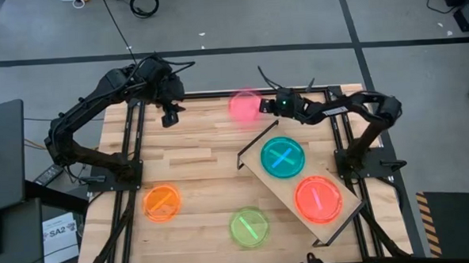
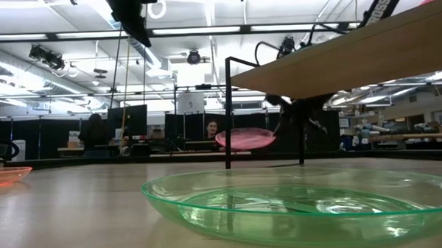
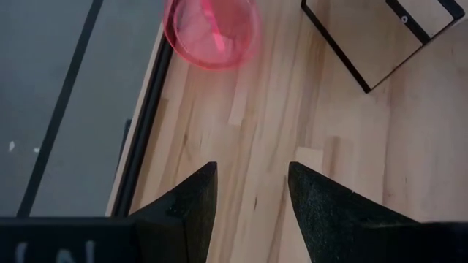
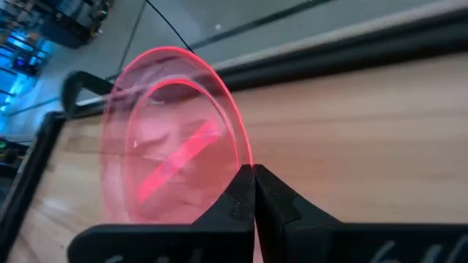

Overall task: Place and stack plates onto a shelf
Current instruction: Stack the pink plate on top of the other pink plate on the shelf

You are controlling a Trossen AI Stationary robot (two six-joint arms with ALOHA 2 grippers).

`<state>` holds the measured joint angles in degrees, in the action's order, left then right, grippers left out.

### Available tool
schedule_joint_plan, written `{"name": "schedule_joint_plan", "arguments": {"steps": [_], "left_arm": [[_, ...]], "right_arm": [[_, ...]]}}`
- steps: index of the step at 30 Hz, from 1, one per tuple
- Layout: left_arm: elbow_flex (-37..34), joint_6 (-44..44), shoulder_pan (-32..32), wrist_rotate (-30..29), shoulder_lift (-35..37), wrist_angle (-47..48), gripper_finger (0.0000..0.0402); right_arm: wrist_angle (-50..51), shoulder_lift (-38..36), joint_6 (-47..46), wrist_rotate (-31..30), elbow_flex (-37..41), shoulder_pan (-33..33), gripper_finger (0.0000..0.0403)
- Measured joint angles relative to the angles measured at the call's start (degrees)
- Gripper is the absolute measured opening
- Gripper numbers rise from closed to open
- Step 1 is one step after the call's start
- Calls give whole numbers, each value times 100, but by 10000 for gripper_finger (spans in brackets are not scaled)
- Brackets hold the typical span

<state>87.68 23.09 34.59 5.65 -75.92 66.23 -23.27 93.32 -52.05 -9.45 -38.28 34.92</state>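
Light-wood plank shelf [image 1: 300, 176] holds blue-green [image 1: 282, 157] and red-orange translucent plates [image 1: 317, 198]; right gripper [image 4: 254, 191] pinches pink translucent plate [image 4: 172, 139]; left gripper [image 3: 252, 191] parted, empty.

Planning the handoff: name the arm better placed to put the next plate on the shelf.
Right. The right gripper is shut on the pink plate, held just beyond the shelf's free end. The left gripper hangs open and empty, farther away.

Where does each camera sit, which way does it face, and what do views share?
High: overhead, straight down; both arms, shelf.
Low: tabletop height, level across green plate toward room.
Left wrist: past open left tool at table.
Right wrist: right tool pinching pink plate.
Shared: all four show that pink plate.
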Motion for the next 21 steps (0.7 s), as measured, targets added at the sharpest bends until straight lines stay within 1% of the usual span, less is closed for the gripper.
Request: {"name": "schedule_joint_plan", "arguments": {"steps": [4,11,21], "left_arm": [[0,0,0,43,0,30,176],[0,-48,0,558,0,25,176],[0,-153,-22,610,-9,-296,176]], "right_arm": [[211,-439,243,0,0,67,2],[637,-1248,605,3,0,231,1],[1275,-2364,970,77,0,450,0]]}}
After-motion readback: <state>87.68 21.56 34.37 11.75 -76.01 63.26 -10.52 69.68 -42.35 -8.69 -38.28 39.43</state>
